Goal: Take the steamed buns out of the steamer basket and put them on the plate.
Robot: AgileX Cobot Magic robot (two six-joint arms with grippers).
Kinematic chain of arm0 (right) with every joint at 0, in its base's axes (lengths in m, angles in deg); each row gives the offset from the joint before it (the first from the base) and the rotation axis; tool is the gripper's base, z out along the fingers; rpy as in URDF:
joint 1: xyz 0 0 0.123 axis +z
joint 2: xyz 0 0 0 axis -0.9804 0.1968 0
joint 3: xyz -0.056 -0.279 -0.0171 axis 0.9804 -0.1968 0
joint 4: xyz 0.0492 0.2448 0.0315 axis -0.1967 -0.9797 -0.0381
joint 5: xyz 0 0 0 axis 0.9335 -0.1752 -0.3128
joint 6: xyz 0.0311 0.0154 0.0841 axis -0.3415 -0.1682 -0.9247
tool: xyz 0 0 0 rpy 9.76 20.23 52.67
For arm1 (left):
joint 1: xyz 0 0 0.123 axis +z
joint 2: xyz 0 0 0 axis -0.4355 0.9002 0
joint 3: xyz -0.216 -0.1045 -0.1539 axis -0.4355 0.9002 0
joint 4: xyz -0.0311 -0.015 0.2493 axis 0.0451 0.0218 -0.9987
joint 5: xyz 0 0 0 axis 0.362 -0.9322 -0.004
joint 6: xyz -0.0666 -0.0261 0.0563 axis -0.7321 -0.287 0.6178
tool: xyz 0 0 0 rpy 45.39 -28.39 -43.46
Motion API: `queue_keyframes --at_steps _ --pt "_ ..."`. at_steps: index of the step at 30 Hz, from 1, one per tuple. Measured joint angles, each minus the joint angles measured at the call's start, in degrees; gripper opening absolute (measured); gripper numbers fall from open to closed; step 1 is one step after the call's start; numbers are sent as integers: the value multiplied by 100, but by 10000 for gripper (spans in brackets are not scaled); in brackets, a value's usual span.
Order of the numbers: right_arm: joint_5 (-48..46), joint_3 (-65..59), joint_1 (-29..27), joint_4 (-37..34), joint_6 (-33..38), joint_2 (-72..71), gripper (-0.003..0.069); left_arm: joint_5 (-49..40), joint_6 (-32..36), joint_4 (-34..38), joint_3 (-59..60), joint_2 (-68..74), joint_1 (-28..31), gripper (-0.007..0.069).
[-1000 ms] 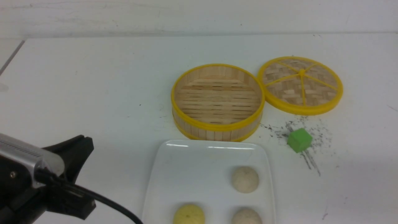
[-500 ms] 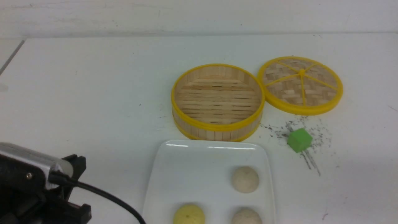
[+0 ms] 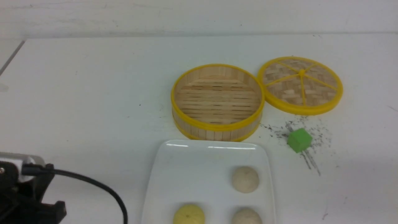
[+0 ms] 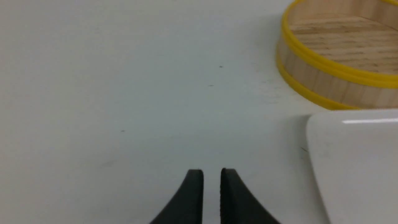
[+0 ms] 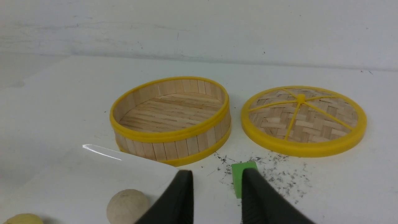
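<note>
Three small round steamed buns point(image 3: 245, 179) sit on my glossy white rectangular plate point(image 3: 186, 161); the round bamboo steamer basket point(image 3: 217, 127) stands empty, so the job looks done. My left pincer point(image 4: 211, 179) hangs slightly apart, holding nothing; my right pincer point(image 5: 217, 186) hangs apart, empty

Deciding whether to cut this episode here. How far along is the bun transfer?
Done: the steamer basket is empty, and all three buns sit on the white plate: one beige bun, another beige bun and the yellow-green bun.

In hand: nothing. The left gripper hangs over bare table with a narrow gap between its jaws; the right gripper is open and empty.

Left: nothing visible.
</note>
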Motion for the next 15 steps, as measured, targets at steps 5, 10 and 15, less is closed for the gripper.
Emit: queue_keyframes --at_steps 5,10,15 --pt "0 0 0 0 0 0 242 -22 -102 0 202 -496 564 118" --pt "0 0 0 0 0 0 242 335 -232 0 1072 -1280 1120 120" --pt "0 0 0 0 0 0 242 917 -309 6 1633 -1736 1245 121"
